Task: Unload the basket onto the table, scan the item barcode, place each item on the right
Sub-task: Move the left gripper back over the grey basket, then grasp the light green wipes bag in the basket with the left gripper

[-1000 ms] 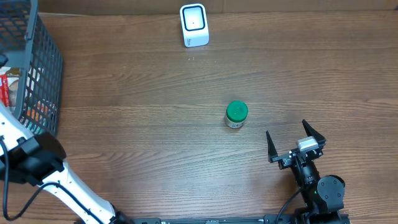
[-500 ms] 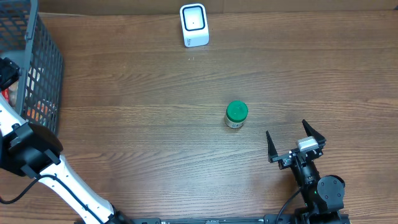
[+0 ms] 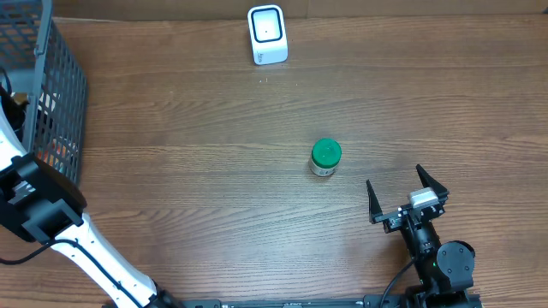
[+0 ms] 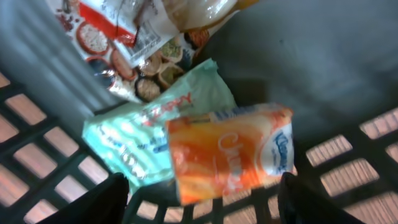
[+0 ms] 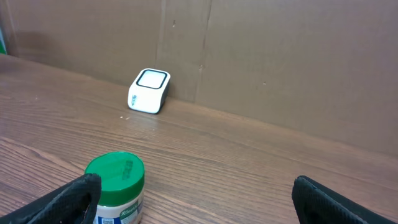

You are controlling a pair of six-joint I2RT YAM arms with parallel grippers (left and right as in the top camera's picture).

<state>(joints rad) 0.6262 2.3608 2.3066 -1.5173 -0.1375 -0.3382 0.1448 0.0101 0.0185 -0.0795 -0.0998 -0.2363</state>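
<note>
In the basket [image 3: 64,94] at the far left corner of the table [image 3: 214,214], the left gripper [image 4: 202,190] stands open astride the orange packet [image 4: 227,155] (lying on a mint-green packet [image 4: 134,140]), so it should best pinch only the orange one's side edges, leaving its faces clear for the scanner [image 3: 267,34].

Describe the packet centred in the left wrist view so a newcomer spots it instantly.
Find the dark mesh basket at the table's left edge. Among the packets inside, it is the pouch lying on a pale mint-green bag. It alone is bright orange, with a white-and-blue end.
</note>
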